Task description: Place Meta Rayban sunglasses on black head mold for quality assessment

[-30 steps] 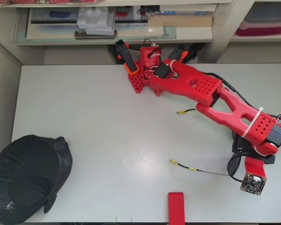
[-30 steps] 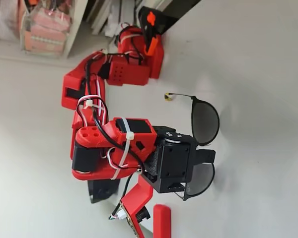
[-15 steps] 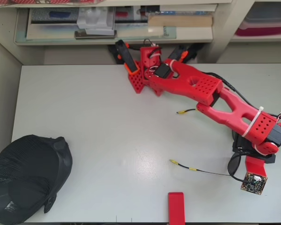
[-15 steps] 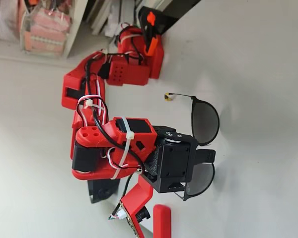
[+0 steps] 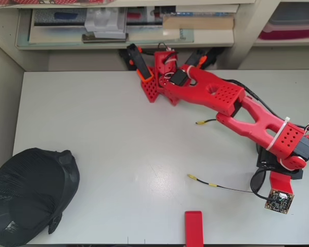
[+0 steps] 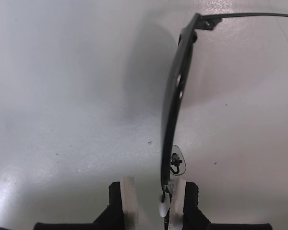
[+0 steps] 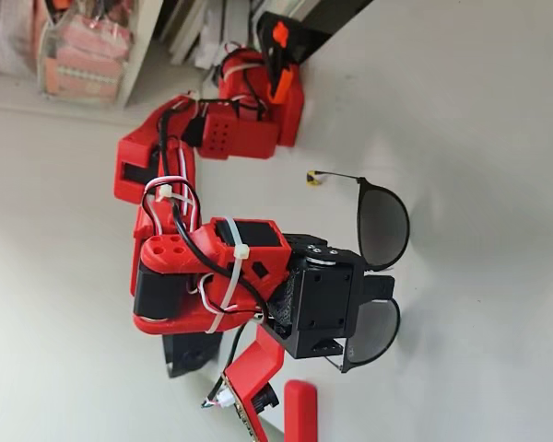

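Note:
In the overhead view the black head mold [image 5: 31, 198] lies at the table's near left corner, far from the arm. The sunglasses [image 5: 256, 182] rest on the table at the right, their thin temples with yellow tips reaching left. My gripper [image 5: 263, 172] sits over their front. The fixed view shows both dark lenses of the sunglasses [image 7: 383, 228], with the black gripper [image 7: 380, 290] over the bridge. In the wrist view the sunglasses [image 6: 170, 110] appear edge-on. The gripper [image 6: 152, 188] straddles the bridge, open, the frame against the right finger [image 6: 178, 196] and a gap to the left one.
A small red block [image 5: 193, 228] lies near the front table edge, also seen as the red block [image 7: 300, 410] in the fixed view. The arm's base [image 5: 157, 77] stands at the back middle, with shelves [image 5: 129, 25] behind. A circuit board [image 5: 278, 200] hangs by the wrist.
The sunglasses have shifted a few pixels on the table, and the temple tips moved slightly. The arm has barely moved.

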`<state>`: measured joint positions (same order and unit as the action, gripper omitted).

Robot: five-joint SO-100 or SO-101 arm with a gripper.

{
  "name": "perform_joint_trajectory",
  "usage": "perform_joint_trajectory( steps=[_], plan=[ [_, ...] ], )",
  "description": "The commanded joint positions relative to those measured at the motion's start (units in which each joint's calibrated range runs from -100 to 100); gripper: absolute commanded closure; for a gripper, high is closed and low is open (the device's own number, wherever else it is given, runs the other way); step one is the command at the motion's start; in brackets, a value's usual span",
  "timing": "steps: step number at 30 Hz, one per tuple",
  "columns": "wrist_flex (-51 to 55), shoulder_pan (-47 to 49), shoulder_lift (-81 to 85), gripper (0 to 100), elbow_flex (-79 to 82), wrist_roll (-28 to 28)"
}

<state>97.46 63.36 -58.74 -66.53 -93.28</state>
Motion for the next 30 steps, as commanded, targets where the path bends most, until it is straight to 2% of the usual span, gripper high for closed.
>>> perform_joint_trajectory(
  steps=[1, 22, 24, 28, 30],
  plan=[
    [2.4, 0.3, 3.6, 59, -4.9, -0.6],
    [2.5, 0.2, 3.5, 62, -4.8, -1.9],
    [2.5, 0.2, 3.5, 69, -4.8, -1.9],
    [2.5, 0.5, 3.4, 100, -4.8, -2.1],
    [2.5, 0.6, 3.2, 100, -4.8, -2.1]
  ],
)
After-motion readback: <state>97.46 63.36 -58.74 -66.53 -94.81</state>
